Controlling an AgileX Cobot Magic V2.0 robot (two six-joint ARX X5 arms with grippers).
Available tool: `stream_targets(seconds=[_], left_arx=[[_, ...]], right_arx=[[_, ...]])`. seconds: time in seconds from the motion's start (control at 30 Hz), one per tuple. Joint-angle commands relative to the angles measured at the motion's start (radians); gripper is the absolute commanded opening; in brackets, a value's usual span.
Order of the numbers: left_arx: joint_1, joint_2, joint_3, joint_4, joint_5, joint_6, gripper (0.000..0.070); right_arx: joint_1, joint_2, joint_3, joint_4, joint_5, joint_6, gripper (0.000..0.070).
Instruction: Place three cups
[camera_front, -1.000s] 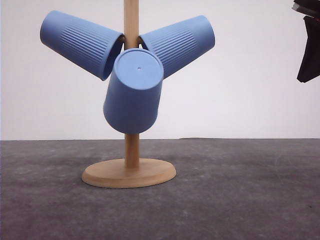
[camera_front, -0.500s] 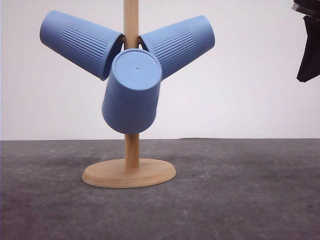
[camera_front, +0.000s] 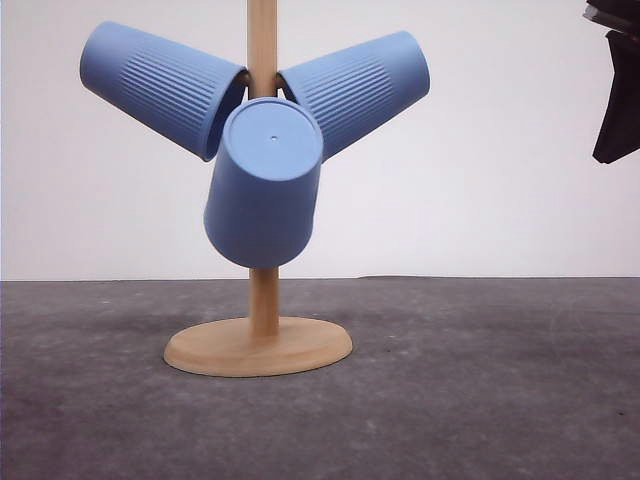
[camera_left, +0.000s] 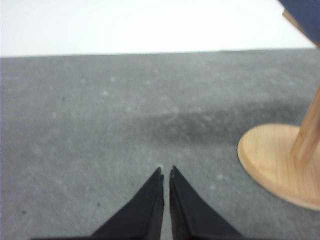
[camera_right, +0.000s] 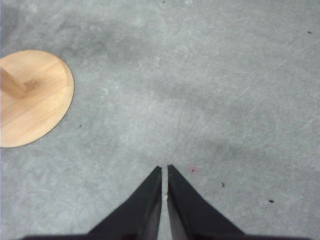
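Three light-blue ribbed cups hang on a wooden stand. One cup tilts up to the left, another cup tilts up to the right, and the third cup points its flat base toward the camera in front of the post. My left gripper is shut with nothing in it, low over the grey table beside the stand's base. My right gripper is also shut and empty, above bare table to the side of the base.
The grey table surface stretches around the stand, with a white wall behind. A black part of my right arm hangs at the upper right of the front view. A dark blue cup edge shows in the left wrist view.
The front cup has swung slightly to the left on the stand. Neither the arms nor the other two cups have moved.
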Motion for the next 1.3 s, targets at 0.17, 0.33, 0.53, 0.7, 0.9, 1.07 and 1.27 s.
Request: stream_targets(seconds=[0.17,0.33,0.53,0.7,0.9,1.07,1.27], left_arx=[[0.000,-0.001,-0.014,0.012,-0.002,-0.002,0.0000],[0.000,-0.001,-0.014,0.012,-0.002,-0.002,0.0000],[0.000,-0.001,-0.014,0.012,-0.002,-0.002,0.0000],[0.000,-0.001,-0.014,0.012,-0.002,-0.002,0.0000],[0.000,-0.001,-0.014,0.012,-0.001,-0.002,0.0000],[0.000,-0.001,-0.014,0.012,-0.002,-0.002,0.0000],[0.000,-0.001,-0.014,0.012,-0.002,-0.002,0.0000]], right_arx=[[0.000,0.005,0.009,0.009,-0.002,-0.008,0.0016],[0.000,0.005,0.009,0.009,-0.002,-0.008,0.0016],[0.000,0.005,0.009,0.009,-0.002,-0.008,0.0016],[-0.002,-0.018,0.009,0.017,0.003,-0.071,0.0016],[-0.024,-0.132,-0.101,0.175,0.063,-0.149,0.0016],[-0.103,-0.380,-0.416,0.411,0.139,-0.080,0.0016],[-0.173,-0.721,-0.671,0.450,0.230,-0.039,0.0016]])
